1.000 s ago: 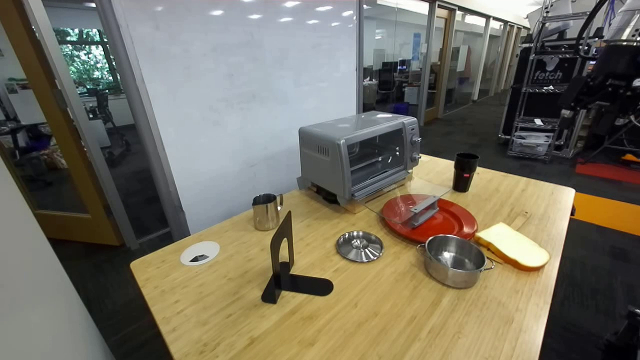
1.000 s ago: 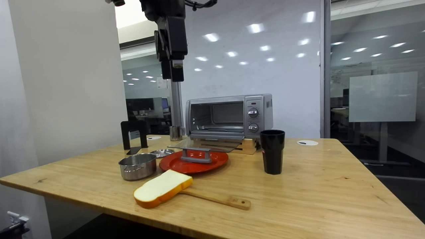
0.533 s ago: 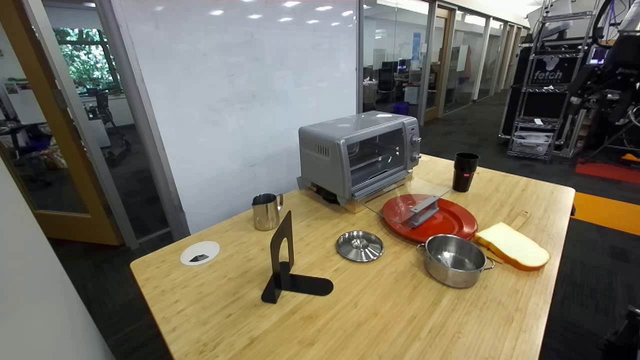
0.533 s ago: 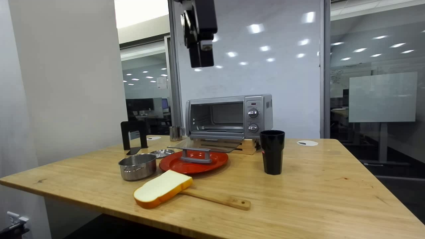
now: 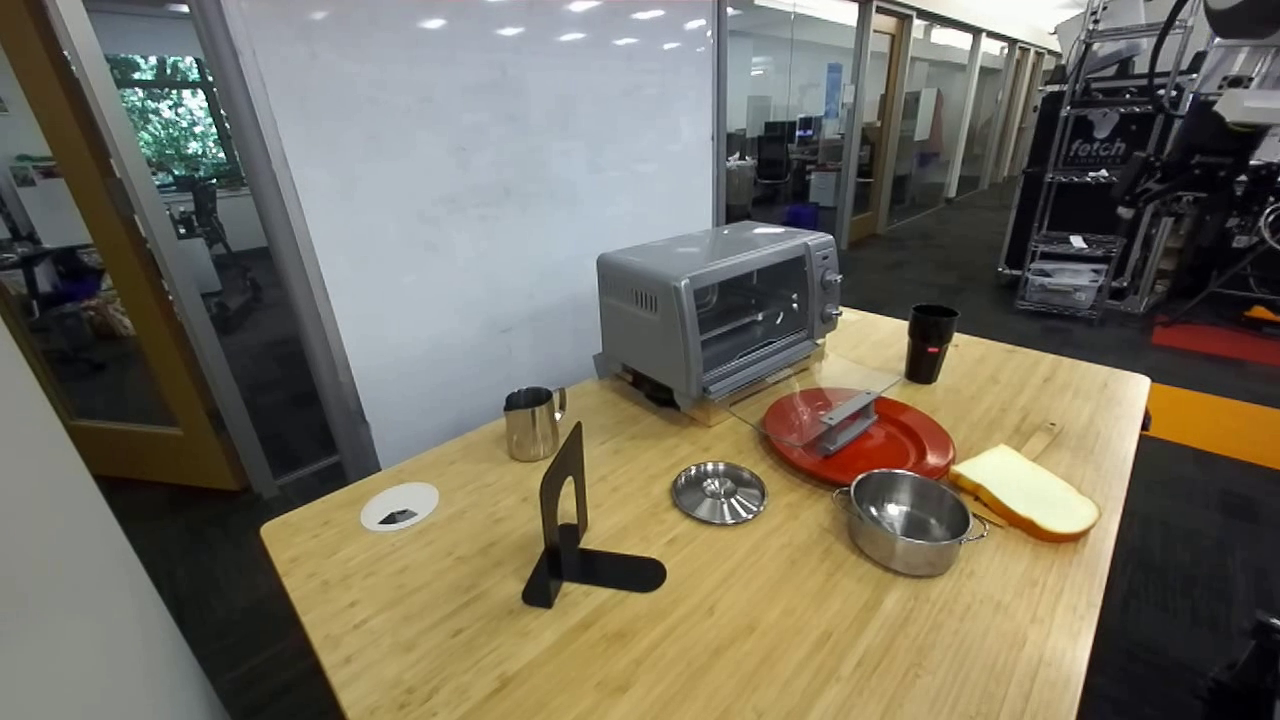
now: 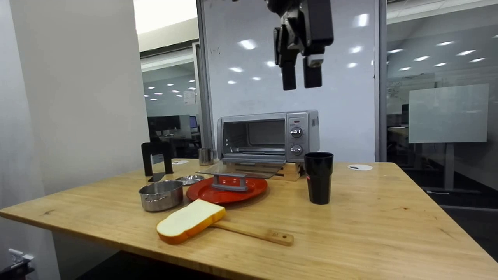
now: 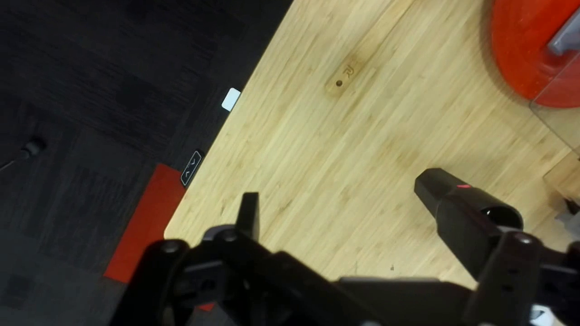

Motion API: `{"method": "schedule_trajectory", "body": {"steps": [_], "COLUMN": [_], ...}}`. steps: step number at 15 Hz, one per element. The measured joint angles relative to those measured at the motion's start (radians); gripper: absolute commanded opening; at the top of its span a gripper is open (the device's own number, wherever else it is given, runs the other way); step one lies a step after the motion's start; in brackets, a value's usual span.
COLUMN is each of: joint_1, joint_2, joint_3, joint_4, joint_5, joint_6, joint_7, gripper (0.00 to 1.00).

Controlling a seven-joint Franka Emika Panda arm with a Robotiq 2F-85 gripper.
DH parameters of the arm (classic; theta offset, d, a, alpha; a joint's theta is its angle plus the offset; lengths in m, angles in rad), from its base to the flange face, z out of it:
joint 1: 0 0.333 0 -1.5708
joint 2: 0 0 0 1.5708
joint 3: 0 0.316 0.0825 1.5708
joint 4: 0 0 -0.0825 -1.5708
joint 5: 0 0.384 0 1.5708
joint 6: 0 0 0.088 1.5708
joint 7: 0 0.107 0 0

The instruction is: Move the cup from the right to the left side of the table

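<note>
Pincer [image 6: 300, 88], spread wide and empty, has swung across and turned so both fingers [image 6: 313, 77] show; the tall black tumbler [image 6: 319, 179] stands upright on the surface [image 6: 369, 233] below it, off to one side, so the reach seems under way, grasp not yet lined up
</note>
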Motion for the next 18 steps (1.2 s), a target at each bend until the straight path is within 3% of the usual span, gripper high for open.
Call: {"method": "schedule_trajectory", "body": {"steps": [10, 18], "joint_1": [-0.017, -0.022], "joint_2": [0.32, 0.332], "joint_3": [0.023, 0.029], "joint_4": [0.348, 0.36], "joint_5": [0.088, 0.087], "joint_6": [0.005, 0.005], "joint_7": [0.067, 0.068], "gripper": [1.0, 1.0]}}
